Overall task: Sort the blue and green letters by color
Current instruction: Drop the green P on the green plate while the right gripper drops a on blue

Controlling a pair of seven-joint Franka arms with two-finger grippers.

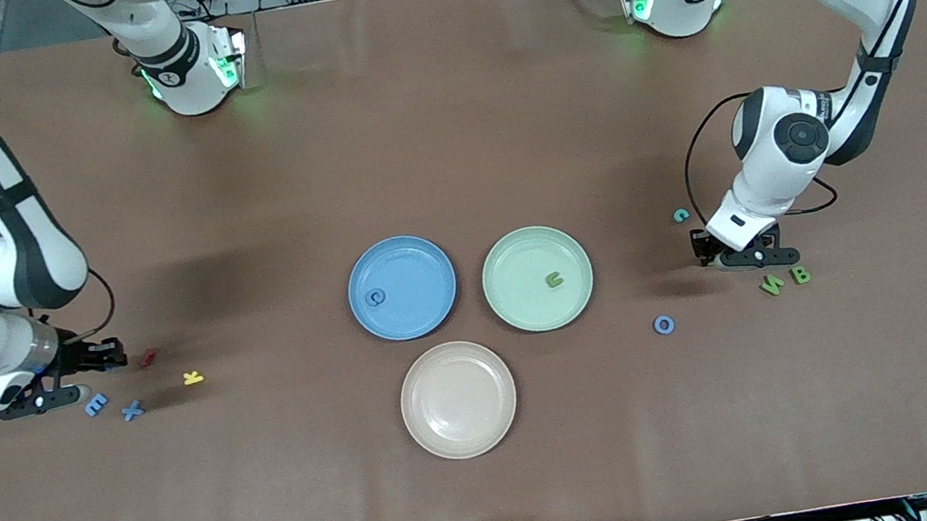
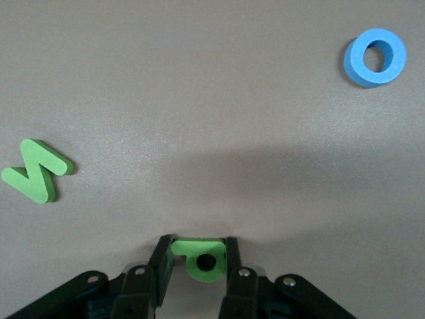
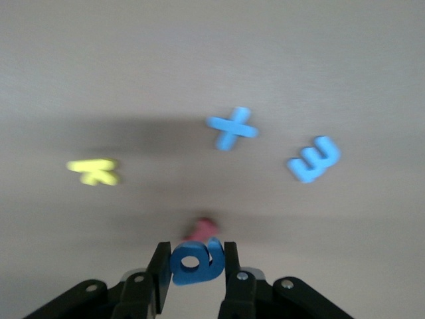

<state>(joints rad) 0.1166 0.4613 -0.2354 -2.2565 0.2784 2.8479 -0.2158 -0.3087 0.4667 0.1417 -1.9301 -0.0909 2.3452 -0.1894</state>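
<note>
Both of my pincers are closed on letters. My left gripper (image 2: 198,256) pinches a small flat green foam letter P (image 2: 199,260) between its black fingers (image 2: 161,262), low over the brown table (image 1: 442,117) at the left arm's end. My right gripper (image 3: 192,262) clamps a small flat blue foam letter P (image 3: 196,260) at the right arm's end, well above the tabletop.

Beside my left gripper, nearer the front camera, lie a green zigzag letter N (image 1: 771,284) and a green letter B (image 1: 800,274), close together but apart. A blue ring-shaped letter O (image 1: 663,324) sits nearer the camera and toward the plates, and a small teal letter C (image 1: 680,215) lies farther from the camera than the gripper. Nothing lies between that gripper and the plates except the O, off to one side.

Around my right gripper: a red squiggly letter (image 1: 148,356) just beside the fingertips, a yellow letter K (image 1: 192,377), a blue letter X (image 1: 132,409) and a blue letter E (image 1: 95,405), all loose on the table.

Three round plates cluster mid-table. A blue plastic plate (image 1: 426,252) holds one blue letter C (image 1: 377,297). Next to it, toward the left arm's end, a pale green plate (image 1: 517,252) holds one green letter n (image 1: 555,280). A beige plate (image 1: 458,399) lies nearest the camera.
</note>
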